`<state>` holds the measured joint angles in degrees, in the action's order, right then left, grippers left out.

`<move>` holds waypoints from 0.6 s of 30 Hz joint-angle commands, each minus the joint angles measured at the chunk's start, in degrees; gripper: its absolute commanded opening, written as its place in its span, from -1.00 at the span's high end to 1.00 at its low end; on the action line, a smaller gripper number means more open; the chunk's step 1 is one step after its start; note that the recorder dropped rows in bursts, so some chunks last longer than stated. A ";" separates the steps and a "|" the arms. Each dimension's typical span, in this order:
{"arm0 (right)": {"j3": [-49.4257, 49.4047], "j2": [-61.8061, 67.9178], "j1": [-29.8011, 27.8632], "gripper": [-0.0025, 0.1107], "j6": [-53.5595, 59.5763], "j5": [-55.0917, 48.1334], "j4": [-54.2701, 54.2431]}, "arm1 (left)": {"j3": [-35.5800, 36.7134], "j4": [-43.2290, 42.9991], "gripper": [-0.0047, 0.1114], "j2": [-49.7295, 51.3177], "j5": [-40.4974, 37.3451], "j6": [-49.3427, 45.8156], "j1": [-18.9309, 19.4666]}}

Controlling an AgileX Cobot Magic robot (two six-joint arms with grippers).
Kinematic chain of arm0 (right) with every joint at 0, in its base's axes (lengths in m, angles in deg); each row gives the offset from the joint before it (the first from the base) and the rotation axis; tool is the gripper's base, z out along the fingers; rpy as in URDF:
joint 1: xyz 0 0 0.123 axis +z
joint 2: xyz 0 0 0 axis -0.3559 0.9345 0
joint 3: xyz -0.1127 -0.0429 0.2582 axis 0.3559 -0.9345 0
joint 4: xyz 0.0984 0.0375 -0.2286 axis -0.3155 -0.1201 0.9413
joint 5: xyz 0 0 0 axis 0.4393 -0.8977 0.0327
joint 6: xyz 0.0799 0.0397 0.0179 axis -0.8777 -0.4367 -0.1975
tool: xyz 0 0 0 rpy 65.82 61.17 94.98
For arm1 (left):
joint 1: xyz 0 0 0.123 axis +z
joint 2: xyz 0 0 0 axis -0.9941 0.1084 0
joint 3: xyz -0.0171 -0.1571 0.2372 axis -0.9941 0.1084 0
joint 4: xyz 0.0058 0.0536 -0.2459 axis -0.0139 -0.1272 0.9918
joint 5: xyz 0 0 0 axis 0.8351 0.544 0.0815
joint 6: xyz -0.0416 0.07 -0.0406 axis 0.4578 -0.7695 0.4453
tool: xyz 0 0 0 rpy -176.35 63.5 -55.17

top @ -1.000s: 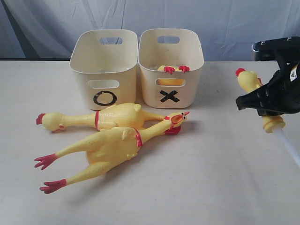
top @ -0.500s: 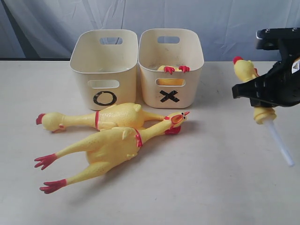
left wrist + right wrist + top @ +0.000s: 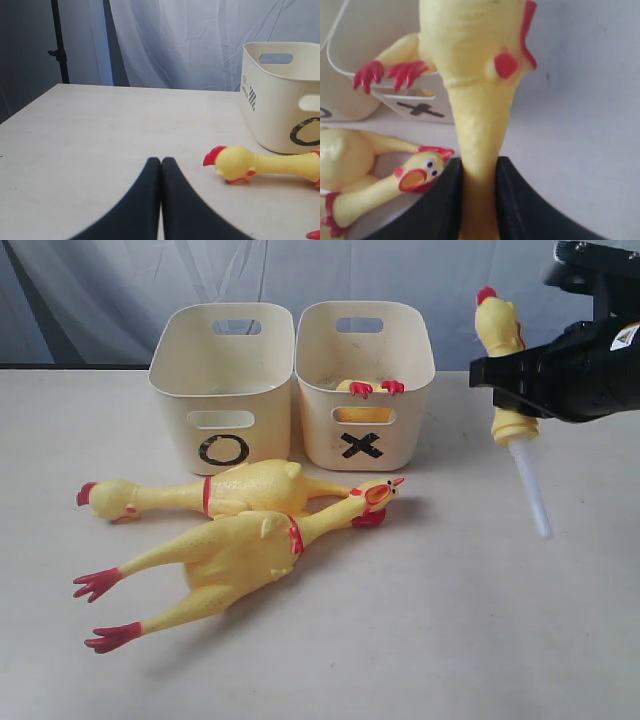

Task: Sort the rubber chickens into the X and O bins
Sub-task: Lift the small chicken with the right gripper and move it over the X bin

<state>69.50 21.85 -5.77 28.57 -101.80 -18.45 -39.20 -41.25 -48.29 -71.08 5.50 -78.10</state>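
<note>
short yellow rubber chicken (image 3: 497, 328): aloft over pale table (image 3: 450, 620), right side near far edge, beside cream X-marked plastic tub (image 3: 365, 390) | black right gripper (image 3: 512, 380): part-closed, clamping its narrow part | black left gripper (image 3: 161, 200): fingers together, empty

I am working in what is looking like a staged robot-testing lab: a pale table (image 3: 480, 640) is lying under me, a wrinkled grey-blue cloth backdrop (image 3: 100, 290) is hanging along its twelve o'clock edge, and a black stand pole (image 3: 59, 45) is standing before that cloth, past the table's edge
</note>
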 commanded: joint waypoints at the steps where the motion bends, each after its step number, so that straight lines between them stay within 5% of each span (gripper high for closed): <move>1: -0.23 -0.48 -0.30 0.97 0.47 6.00 -0.93 | 0.11 -0.03 0.92 -0.27 0.42 0.24 0.01; 18: 7.12 1.97 -0.06 0.97 0.47 2.95 -3.22 | 0.11 -0.03 0.92 -0.27 0.42 0.24 0.01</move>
<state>75.21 23.56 -5.77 28.57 -98.46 -21.59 -39.20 -41.25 -48.29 -71.08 5.50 -78.10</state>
